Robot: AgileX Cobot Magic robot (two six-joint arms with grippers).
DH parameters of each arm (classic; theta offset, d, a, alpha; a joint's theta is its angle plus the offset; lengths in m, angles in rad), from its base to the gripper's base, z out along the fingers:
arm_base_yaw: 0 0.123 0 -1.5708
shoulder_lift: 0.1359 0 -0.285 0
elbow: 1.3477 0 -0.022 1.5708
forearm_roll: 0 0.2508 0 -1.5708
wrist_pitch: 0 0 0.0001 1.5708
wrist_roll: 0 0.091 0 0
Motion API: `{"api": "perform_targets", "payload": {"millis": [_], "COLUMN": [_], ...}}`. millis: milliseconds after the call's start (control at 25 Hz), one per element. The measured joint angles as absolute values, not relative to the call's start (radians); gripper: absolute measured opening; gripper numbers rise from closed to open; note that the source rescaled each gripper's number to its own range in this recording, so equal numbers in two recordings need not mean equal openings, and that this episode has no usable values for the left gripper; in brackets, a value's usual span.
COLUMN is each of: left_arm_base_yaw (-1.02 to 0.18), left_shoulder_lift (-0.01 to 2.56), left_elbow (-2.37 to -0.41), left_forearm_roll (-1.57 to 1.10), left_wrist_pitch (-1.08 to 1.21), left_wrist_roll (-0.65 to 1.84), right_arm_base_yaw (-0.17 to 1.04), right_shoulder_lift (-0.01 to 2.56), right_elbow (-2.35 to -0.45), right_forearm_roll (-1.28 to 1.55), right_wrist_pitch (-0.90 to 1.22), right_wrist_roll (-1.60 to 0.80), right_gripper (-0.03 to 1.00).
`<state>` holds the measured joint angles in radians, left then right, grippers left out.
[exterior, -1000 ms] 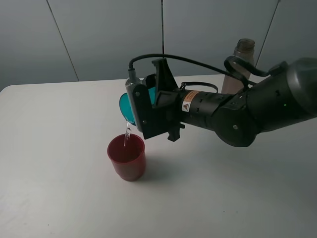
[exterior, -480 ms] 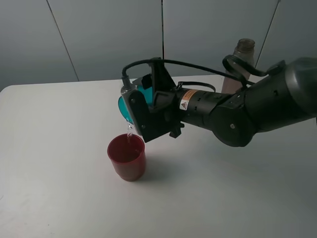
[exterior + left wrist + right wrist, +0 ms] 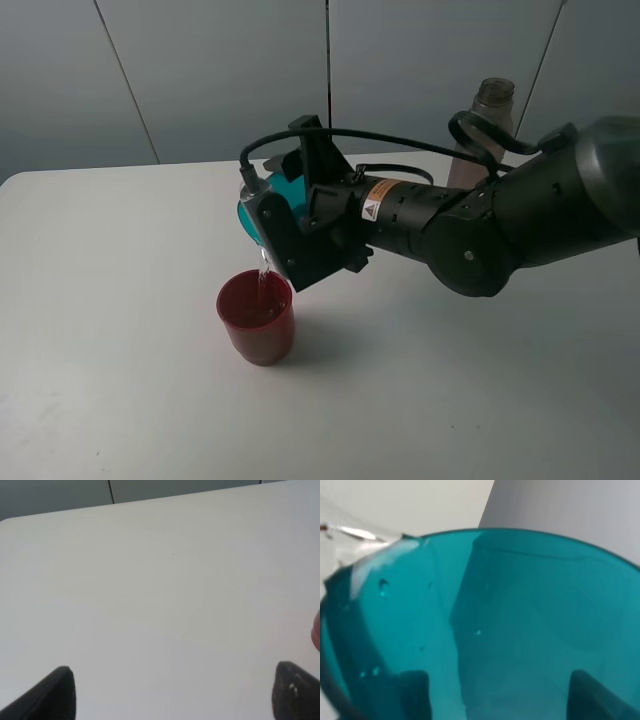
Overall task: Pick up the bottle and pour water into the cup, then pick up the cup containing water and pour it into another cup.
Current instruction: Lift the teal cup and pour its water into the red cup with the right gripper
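Teal cup: small translucent teal-blue plastic tumbler, tipped well over on its side, mouth facing the left of the exterior high view and angled down, held in the air above the bench. In the right wrist view the teal tumbler fills almost the whole picture, with droplets on its wall.
Right gripper: black right gripper closed on the teal tumbler, its fingers clamped against the cup's sides; two dark finger shapes show through the teal wall in the right wrist view.
Water: thin clear stream of water running from the tumbler's lower lip straight down into the red cup; a bright trickle shows at the rim in the right wrist view.
Red cup: squat, wide, translucent dark red plastic cup, upright on the bench directly beneath the tumbler's lip, apart from it, with some liquid inside.
Bottle: tall, slim, smoky grey-brown translucent plastic bottle, upright at the far right of the bench, partly hidden behind the right arm, well apart from both cups.
Right arm: thick dark right arm with a black cable looped over it, reaching in from the right edge toward the middle.
Left gripper: black left gripper, only two fingertips visible at the edge of the left wrist view, standing wide apart with nothing between them, above bare bench.
Bench: plain white bench against a grey panelled wall.
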<state>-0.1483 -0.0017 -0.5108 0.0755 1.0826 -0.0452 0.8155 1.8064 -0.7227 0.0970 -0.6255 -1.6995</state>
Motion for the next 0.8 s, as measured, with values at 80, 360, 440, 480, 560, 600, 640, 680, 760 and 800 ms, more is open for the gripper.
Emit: {"api": "perform_targets", "payload": {"millis": [80,360,440,480,560,600,640,680,760,800], "left_arm_base_yaw": [-0.148,-0.148,-0.148,-0.148,-0.148,-0.148,-0.148,-0.148,-0.148,-0.148], "left_shoulder_lift": [-0.002,-0.002,-0.002,-0.002,-0.002,-0.002,-0.002,-0.002,-0.002,-0.002], "left_elbow": [-0.511,-0.511,-0.511,-0.511,-0.511,-0.511,-0.511,-0.511,-0.511,-0.511], "left_forearm_roll": [0.075,0.075,0.075,0.075,0.075,0.075,0.075,0.075,0.075,0.075], "left_wrist_pitch": [1.083,1.083,1.083,1.083,1.083,1.083,1.083,1.083,1.083,1.083], "left_wrist_roll": [-0.045,-0.045,-0.045,-0.045,-0.045,-0.045,-0.045,-0.045,-0.045,-0.045], "right_arm_base_yaw": [0.819,0.846,0.846,0.846,0.848,0.85,0.85,0.855,0.862,0.864], "right_shoulder_lift": [1.806,1.806,1.806,1.806,1.806,1.806,1.806,1.806,1.806,1.806], "right_elbow": [-0.723,-0.723,-0.723,-0.723,-0.723,-0.723,-0.723,-0.723,-0.723,-0.723], "right_forearm_roll": [0.099,0.119,0.119,0.119,0.119,0.119,0.119,0.119,0.119,0.119], "right_wrist_pitch": [-0.632,-0.636,-0.636,-0.636,-0.636,-0.636,-0.636,-0.636,-0.636,-0.636], "right_wrist_roll": [-1.721,-1.81,-1.831,-1.844,-1.873,-1.888,-1.9,-1.91,-1.919,-1.921], "right_gripper": [0.02,0.02,0.02,0.02,0.02,0.02,0.02,0.02,0.02,0.02]}}
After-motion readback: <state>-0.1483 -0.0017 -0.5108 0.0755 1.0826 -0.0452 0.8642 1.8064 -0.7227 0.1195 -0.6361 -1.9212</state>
